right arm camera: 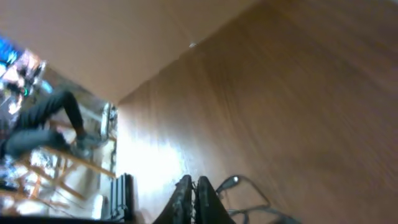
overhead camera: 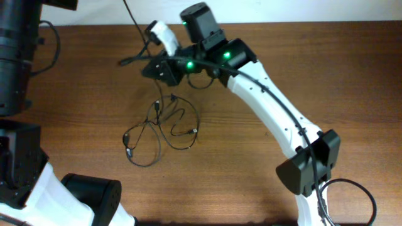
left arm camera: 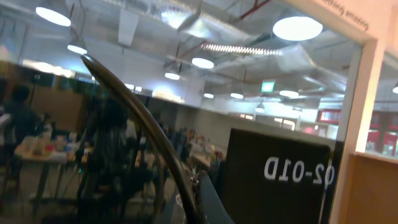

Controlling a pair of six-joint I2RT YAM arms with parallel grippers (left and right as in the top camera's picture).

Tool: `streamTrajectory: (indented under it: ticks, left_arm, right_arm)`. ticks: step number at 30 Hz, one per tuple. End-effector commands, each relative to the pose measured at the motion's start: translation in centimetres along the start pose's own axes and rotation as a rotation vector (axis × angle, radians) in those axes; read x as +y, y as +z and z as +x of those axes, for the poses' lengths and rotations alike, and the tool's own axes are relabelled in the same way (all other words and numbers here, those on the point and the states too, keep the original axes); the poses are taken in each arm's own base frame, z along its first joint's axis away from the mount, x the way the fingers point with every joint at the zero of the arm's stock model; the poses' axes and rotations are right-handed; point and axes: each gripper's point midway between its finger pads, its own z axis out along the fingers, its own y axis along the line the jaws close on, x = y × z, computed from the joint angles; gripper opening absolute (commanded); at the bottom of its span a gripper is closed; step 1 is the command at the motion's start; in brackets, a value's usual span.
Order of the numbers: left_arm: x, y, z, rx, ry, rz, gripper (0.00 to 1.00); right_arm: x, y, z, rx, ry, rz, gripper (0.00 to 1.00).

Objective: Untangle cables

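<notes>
The cables [overhead camera: 160,129] lie as a loose tangle of thin black loops with small plug ends on the wooden table [overhead camera: 301,69], left of centre. One strand rises from the tangle to my right gripper [overhead camera: 133,61], which reaches to the far left of the table. In the right wrist view its fingers [right arm camera: 193,188] are pressed together with a thin strand between them, and a cable loop with a silvery plug [right arm camera: 227,182] lies just right of them. My left gripper shows only as a dark shape [left arm camera: 208,202] at the bottom of the left wrist view, which looks up into the room.
A white wrapped piece [overhead camera: 162,34] sits by the right arm's wrist near the far edge. The left arm's dark forearm stands at the far left. The left arm's base [overhead camera: 38,182] fills the near left corner. The right arm [overhead camera: 276,113] crosses the table diagonally.
</notes>
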Motion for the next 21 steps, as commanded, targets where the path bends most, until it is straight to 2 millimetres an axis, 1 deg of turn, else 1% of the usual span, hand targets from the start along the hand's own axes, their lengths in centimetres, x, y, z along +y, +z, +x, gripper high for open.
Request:
streamTrajectory:
  ticks: [1, 2, 4, 5, 6, 7, 8, 10, 11, 13, 15, 16, 17, 18, 19, 21]
  left_arm:
    - [1.1, -0.2, 1.7, 0.069, -0.008, -0.058, 0.0]
    - [2.2, -0.1, 3.1, 0.117, -0.012, -0.108, 0.0]
    - [3.4, 0.1, 5.1, 0.186, -0.015, -0.162, 0.0]
    - [4.2, 0.3, 6.5, 0.231, -0.016, -0.194, 0.0]
    - [5.3, 0.5, 8.9, 0.307, -0.017, -0.24, 0.0]
    - [6.5, 0.8, 11.6, 0.39, -0.01, -0.279, 0.0]
    - [6.8, 0.9, 12.5, 0.417, -0.006, -0.288, 0.0]
    - [8.0, 1.2, 15.4, 0.501, -0.003, -0.323, 0.0]
    - [8.3, 1.2, 16.6, 0.538, 0.001, -0.33, 0.0]
    - [9.3, 1.4, 19.5, 0.618, -0.001, -0.352, 0.0]
    - [9.9, 1.4, 21.7, 0.674, -0.004, -0.368, 0.0]
    - [10.3, 1.3, 22.7, 0.703, -0.004, -0.377, 0.0]
    - [10.4, 1.3, 23.2, 0.715, -0.001, -0.378, 0.0]
    - [10.5, 1.2, 23.7, 0.73, 0.002, -0.38, 0.0]
    - [10.6, 1.2, 24.1, 0.741, 0.008, -0.38, 0.0]
    - [10.7, 1.1, 24.3, 0.749, 0.012, -0.381, 0.0]
  right_arm:
    - [-3.3, -5.1, -1.7, -0.07, 0.133, 0.104, 0.04]
    - [-3.5, -7.1, -2.2, -0.092, 0.143, 0.134, 0.04]
    - [-4.0, -10.4, -2.9, -0.135, 0.189, 0.206, 0.04]
    - [-3.8, -12.6, -3.3, -0.164, 0.202, 0.237, 0.04]
    - [-3.1, -16.4, -4.0, -0.215, 0.214, 0.276, 0.04]
    - [-2.2, -19.4, -4.3, -0.257, 0.236, 0.305, 0.04]
    - [-1.9, -20.4, -4.4, -0.271, 0.249, 0.314, 0.04]
    - [-0.4, -23.2, -4.4, -0.312, 0.288, 0.336, 0.04]
    - [0.4, -24.2, -4.3, -0.328, 0.309, 0.334, 0.04]
    - [3.2, -25.6, -4.6, -0.355, 0.308, 0.289, 0.04]
    - [5.4, -26.1, -4.6, -0.371, 0.327, 0.256, 0.04]
    - [6.2, -25.8, -4.5, -0.367, 0.332, 0.254, 0.04]
    - [6.3, -25.4, -4.2, -0.357, 0.341, 0.277, 0.04]
    - [5.6, -25.0, -3.6, -0.346, 0.364, 0.335, 0.04]
    - [4.2, -25.0, -2.7, -0.336, 0.399, 0.437, 0.04]
    - [0.7, -25.5, -0.6, -0.304, 0.461, 0.68, 0.04]
